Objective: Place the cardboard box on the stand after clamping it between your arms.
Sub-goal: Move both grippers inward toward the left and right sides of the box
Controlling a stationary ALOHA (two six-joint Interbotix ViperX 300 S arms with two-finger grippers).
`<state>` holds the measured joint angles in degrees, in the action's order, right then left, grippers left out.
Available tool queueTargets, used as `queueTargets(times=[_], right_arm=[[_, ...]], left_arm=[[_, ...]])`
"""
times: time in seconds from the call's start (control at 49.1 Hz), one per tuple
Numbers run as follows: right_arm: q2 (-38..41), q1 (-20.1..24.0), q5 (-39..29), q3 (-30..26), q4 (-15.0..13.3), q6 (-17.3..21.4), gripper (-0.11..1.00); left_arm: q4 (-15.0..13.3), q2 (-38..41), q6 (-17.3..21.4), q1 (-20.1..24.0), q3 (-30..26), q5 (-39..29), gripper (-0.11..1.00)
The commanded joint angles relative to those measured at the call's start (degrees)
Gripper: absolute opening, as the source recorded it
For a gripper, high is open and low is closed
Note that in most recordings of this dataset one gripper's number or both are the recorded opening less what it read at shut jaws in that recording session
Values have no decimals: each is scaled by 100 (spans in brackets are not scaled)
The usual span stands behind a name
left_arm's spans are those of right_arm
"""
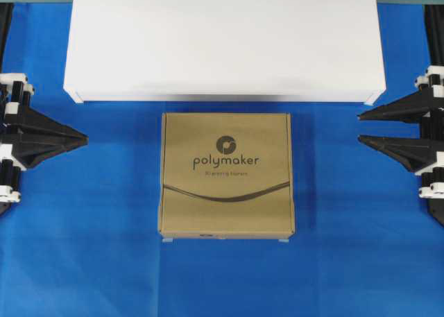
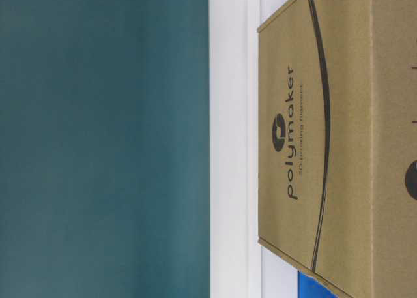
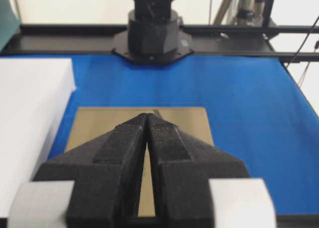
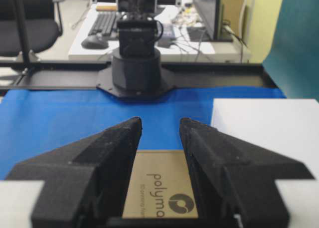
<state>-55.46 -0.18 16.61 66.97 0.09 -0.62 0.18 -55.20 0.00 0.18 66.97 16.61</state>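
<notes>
The brown cardboard box (image 1: 227,175) with the dark "polymaker" print lies flat on the blue cloth in the middle, just in front of the stand (image 1: 222,39), a wide white platform. My left gripper (image 1: 84,141) is shut and points at the box's left side from well apart; in its wrist view the fingertips (image 3: 148,114) meet over the box (image 3: 184,119). My right gripper (image 1: 361,127) stands open to the right of the box, clear of it. Through the right gripper's (image 4: 160,122) gap I see the box (image 4: 159,183). Neither arm touches the box.
Blue cloth (image 1: 104,261) covers the table. Each wrist view shows the opposite arm's black base (image 3: 152,33) (image 4: 135,63) at the far edge. The stand (image 3: 30,113) (image 4: 264,123) sits behind the box. A teal backdrop (image 2: 98,141) fills the table-level view's left.
</notes>
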Motion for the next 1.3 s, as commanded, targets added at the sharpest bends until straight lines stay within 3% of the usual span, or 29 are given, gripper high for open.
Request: queueTargets(times=[0.0,0.102,0.306,0.652,0.876,1.019,1.12,1.283], right_arm=[[79,-26,35,-97,18,114,14],[88,-35,-439,-229,193,149,26],[211,-44,-2030,-650,211,211,10],[817,-53,-4456,-1072,211,202,10],[1433,-26,-4966,-1169,202,185,13],[1837,-26,-5168,-1195,193,167,24],[2136,0,-5335,-1204,176,158,42],[2540,0,-5300,-1178,53,167,84]], left_arm=[[229,264,-79,62,-272,-141,5],[229,501,-105,62,-527,-510,1],[229,914,-141,44,-949,-1441,0],[237,1617,-44,62,-1573,-3129,0],[246,2039,-62,88,-1740,-3700,0],[246,2268,-62,149,-1758,-3806,2],[246,2426,-114,202,-1696,-3806,20],[246,2681,-202,264,-1450,-3454,70]])
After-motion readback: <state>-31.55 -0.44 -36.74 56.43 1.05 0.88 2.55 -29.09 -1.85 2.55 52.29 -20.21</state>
